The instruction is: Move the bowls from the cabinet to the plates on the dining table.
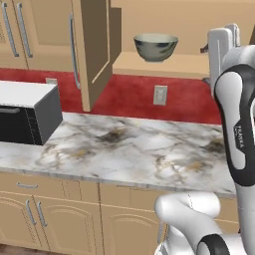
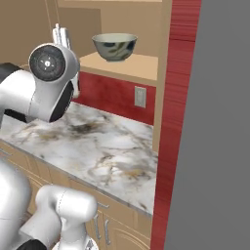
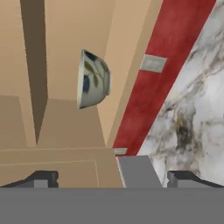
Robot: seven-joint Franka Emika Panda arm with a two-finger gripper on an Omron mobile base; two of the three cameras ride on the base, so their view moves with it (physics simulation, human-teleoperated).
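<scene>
We note one deep grey-green bowl point(image 1: 156, 47) (dark markings, pale inside) upright on the open cabinet point(image 1: 164, 64) shelf; tool point(image 3: 113, 178) fingers spread apart, empty.

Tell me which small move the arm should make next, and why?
Probably advance the open gripper toward the grey-green bowl. The bowl sits upright on the open cabinet's shelf, and the fingers are apart and holding nothing, short of it.

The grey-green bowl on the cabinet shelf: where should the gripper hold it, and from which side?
Probably by the rim: the bowl stands upright, too wide to span. Approach from the cabinet's open front, one finger inside and one outside the near wall.
</scene>
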